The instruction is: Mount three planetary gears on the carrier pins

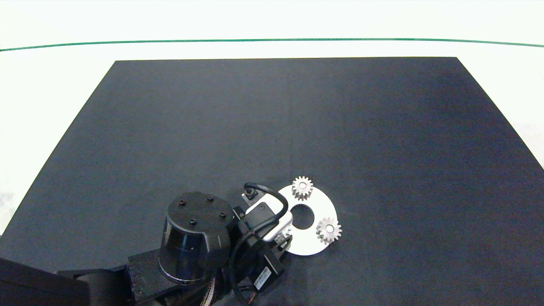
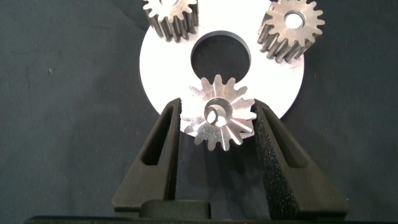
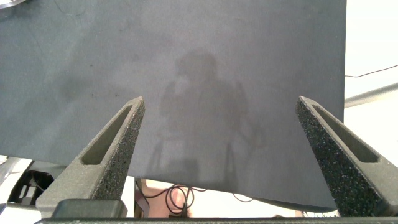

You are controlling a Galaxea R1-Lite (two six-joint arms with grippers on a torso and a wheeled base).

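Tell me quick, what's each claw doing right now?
Left gripper: shut on the third gear, over the white disc.
Right gripper: open, empty.

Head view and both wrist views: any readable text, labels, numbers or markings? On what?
Nothing legible in any view.
White sticker on the left arm's wrist, head view: it carries print, too small to read.
Planetary gears, white disc, left gripper, right gripper, black mat: no markings visible.
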